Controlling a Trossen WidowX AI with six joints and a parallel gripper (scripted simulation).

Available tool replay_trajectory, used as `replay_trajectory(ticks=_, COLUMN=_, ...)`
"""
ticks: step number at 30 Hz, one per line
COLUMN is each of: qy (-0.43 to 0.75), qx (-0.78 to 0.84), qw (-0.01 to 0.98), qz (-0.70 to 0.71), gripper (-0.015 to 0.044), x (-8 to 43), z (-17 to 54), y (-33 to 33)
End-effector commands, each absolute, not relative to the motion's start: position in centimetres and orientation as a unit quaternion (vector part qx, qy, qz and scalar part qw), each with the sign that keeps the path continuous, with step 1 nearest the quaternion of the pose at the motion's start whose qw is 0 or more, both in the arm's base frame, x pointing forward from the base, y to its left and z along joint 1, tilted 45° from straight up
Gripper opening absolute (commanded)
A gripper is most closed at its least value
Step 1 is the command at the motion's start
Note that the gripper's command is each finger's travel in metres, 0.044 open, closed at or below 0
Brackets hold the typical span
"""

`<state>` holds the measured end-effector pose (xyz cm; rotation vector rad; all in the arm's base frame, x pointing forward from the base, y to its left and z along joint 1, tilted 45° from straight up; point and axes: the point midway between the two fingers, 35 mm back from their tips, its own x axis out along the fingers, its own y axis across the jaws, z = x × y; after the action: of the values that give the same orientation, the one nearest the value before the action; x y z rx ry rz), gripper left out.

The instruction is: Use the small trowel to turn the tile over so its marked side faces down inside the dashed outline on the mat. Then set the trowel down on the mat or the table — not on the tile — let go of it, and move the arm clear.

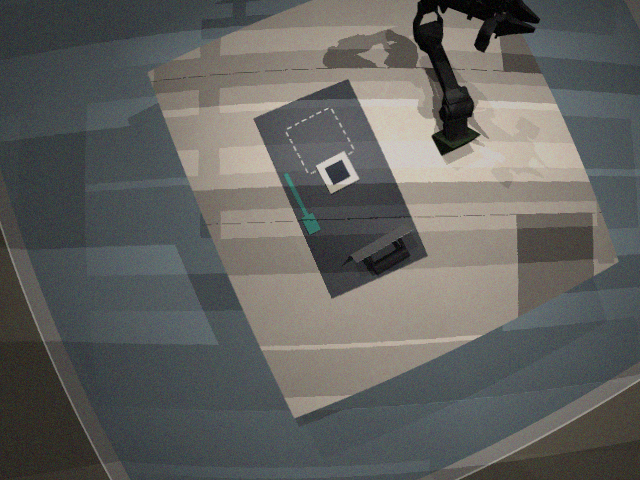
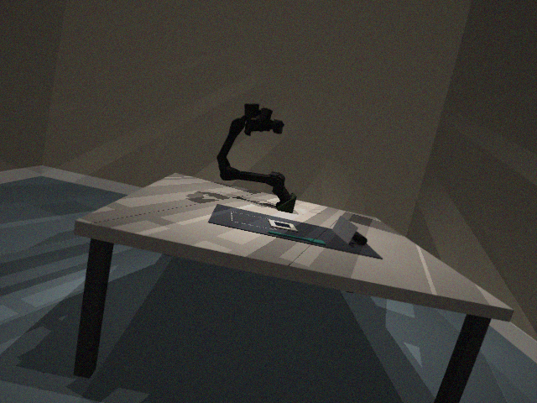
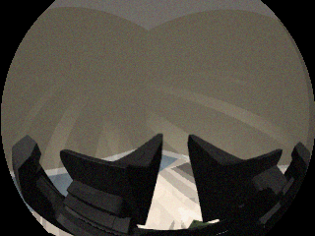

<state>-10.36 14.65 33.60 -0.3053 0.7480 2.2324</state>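
Note:
The tile [image 1: 337,172] [image 2: 277,222], white-bordered with a dark square on its upper face, lies flat on the mat [image 1: 372,206]. It covers part of the near edge of the dashed outline [image 1: 330,108] and lies mostly outside it. The green trowel [image 1: 310,224] [image 2: 318,241] lies along the mat's left edge in the top view, beside the tile, blade toward the near end. My gripper [image 1: 536,25] [image 2: 280,126] [image 3: 175,138] is high above the table, far from tile and trowel. Its fingers are partly open, with nothing between them.
A grey sloping panel [image 1: 381,245] [image 2: 344,230] with a black part behind it stands at the mat's near end in the top view. The arm's base [image 1: 455,135] [image 2: 286,203] stands on the table [image 1: 413,310] beside the mat.

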Motion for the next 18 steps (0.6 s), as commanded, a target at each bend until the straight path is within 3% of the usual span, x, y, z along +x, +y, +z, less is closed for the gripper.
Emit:
replay_trajectory(ticks=1, qy=0.298, qx=-0.144, qw=0.393, qz=0.858, gripper=0.01, x=-9.6, z=33.0, y=16.8)
replay_trajectory(ticks=18, qy=0.314, qx=-0.236, qw=0.445, qz=0.805, gripper=0.01, x=-6.0, z=29.2, y=24.9)
